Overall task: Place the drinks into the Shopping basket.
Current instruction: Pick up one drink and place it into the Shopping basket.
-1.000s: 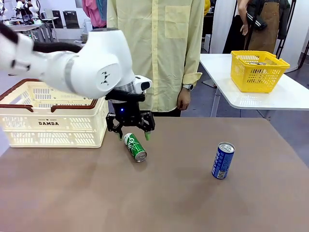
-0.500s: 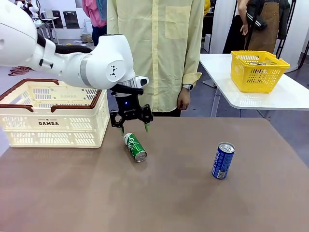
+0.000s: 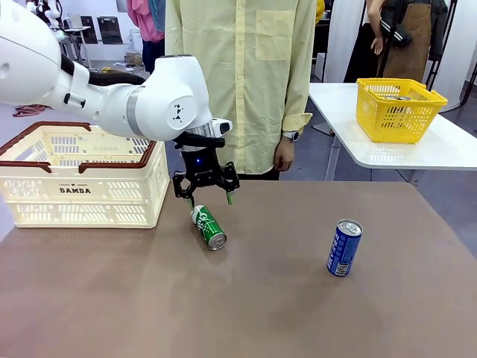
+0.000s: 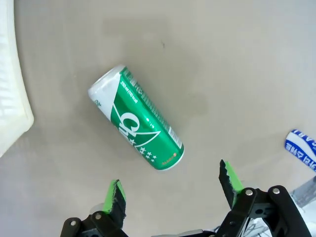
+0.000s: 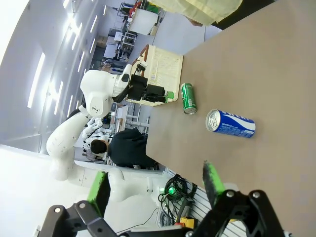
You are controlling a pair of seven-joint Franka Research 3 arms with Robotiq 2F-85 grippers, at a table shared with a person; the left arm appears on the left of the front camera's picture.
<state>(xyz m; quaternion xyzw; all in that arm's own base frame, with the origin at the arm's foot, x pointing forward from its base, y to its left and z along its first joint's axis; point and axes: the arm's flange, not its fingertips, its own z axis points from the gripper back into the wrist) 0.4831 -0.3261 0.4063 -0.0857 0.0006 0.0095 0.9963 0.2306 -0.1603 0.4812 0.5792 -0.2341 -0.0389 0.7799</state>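
Observation:
A green can (image 3: pixel 209 227) lies on its side on the brown table, silver top toward me. My left gripper (image 3: pixel 210 200) hangs open just above and behind it, touching nothing. In the left wrist view the green can (image 4: pixel 136 126) lies ahead of the open left gripper (image 4: pixel 174 185), outside its fingers. A blue can (image 3: pixel 344 247) stands upright at the right. The cream Shopping basket (image 3: pixel 112 201) sits at the left, holding no can that I can see. The right wrist view shows my right gripper (image 5: pixel 156 185) open in the air, far from the blue can (image 5: pixel 231 123) and green can (image 5: pixel 188 98).
A person in a yellow shirt (image 3: pixel 238 82) stands at the far edge, one hand (image 3: pixel 283 153) hanging by the table. A yellow mesh basket (image 3: pixel 399 108) rests on a white side table (image 3: pixel 447 149). The basket's corner (image 4: pixel 10 98) is close to the green can.
My left gripper has lowered a little and drawn back toward the far side, staying open. Both cans lie where they were.

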